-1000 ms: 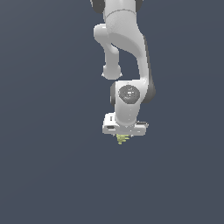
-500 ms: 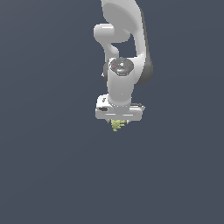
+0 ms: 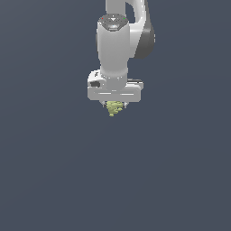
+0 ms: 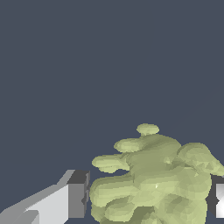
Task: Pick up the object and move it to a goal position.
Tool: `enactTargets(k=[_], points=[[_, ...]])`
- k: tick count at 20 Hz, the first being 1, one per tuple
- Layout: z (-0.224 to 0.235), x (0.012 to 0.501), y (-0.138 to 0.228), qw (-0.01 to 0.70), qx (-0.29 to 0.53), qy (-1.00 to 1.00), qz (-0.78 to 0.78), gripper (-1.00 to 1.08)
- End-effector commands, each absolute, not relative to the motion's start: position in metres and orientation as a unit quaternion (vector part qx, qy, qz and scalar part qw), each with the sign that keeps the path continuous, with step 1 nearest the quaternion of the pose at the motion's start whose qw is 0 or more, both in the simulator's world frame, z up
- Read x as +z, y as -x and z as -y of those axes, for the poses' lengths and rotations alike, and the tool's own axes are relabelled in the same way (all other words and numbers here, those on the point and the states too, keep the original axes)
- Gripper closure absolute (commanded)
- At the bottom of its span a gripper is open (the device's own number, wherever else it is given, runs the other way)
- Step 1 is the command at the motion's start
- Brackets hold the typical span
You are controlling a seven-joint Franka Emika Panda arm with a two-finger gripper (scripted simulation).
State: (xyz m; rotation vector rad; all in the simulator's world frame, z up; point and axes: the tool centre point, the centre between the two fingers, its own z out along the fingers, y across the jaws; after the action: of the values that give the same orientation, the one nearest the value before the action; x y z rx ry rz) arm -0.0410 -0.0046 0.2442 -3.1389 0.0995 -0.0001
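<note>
The white Franka arm point(image 3: 118, 40) is hanging down from the top of the exterior view, with its wrist pointing straight down. At its lower end the wide white hand block point(image 3: 114, 90) is sitting level. Directly under this block the gripper point(image 3: 114, 107) is holding the object point(image 3: 114, 108), a small yellow-green clump with a bumpy surface. The clump is narrower than the hand block and is sticking out a little below it, with one small knob hanging at its lowest point. In this view the fingers are almost hidden by the clump, so only small pale bits are showing beside it.

In the wrist view the object point(image 4: 159, 179) is filling much of the frame, and its rounded lobes are pointing outward in several directions. One finger point(image 4: 65, 200), pale grey with a dark pad, is standing at one side of the clump, and its pad is touching or nearly touching the lobes. The other finger point(image 4: 217, 199) is showing only as a dark and white piece at the frame edge, right against the opposite side of the clump. So the jaws are closing on the clump from both sides.

The background is a plain dark blue-grey in both views, and I cannot tell a floor or table surface in it.
</note>
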Motion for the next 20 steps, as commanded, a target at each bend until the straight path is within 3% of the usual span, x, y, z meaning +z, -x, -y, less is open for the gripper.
enactTargets(k=[1,20], points=[[0.013,0.270,0.053,0.001,0.000,0.999,-0.032,1.08],[0.080,0.460,0.132,0.001,0.000,0.999,-0.032,1.08]])
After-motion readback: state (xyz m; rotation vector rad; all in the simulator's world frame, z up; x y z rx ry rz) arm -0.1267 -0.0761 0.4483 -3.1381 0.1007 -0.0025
